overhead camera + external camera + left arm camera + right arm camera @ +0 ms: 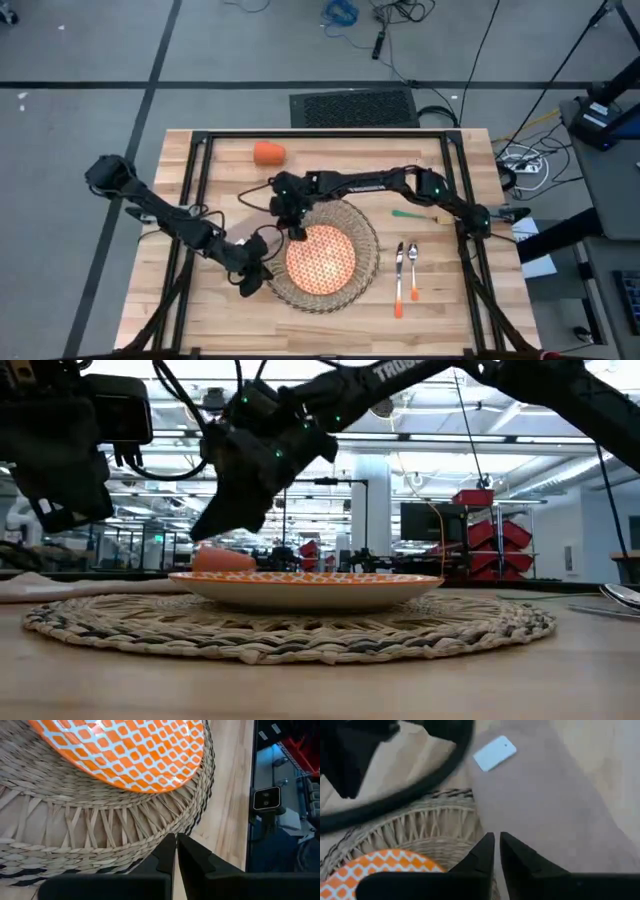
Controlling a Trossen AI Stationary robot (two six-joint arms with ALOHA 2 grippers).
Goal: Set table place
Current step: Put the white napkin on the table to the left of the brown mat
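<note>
A round woven placemat [368, 250] lies on the table [450, 310], and an orange-patterned plate [320, 258] rests flat on its middle. The beige napkin [545, 805] lies flat beside the mat's far left rim. An orange cup [268, 152] lies on its side near the far edge. My left gripper [248, 287] is shut in the air by the mat's near left rim [150, 827]. My right gripper [296, 232] is shut and hovers over the plate's far left rim, its fingers pointing down [205, 530]. My left gripper has its shut fingertips [167, 847] in the air near the placemat's outer rim, coming in from the table's left. They do not touch the weave.
To the right of the mat, a spoon [412, 265] and another orange-handled piece [399, 285] lie side by side. A green-handled piece [415, 213] lies farther back. The black frame rails run along the table's left and right sides.
</note>
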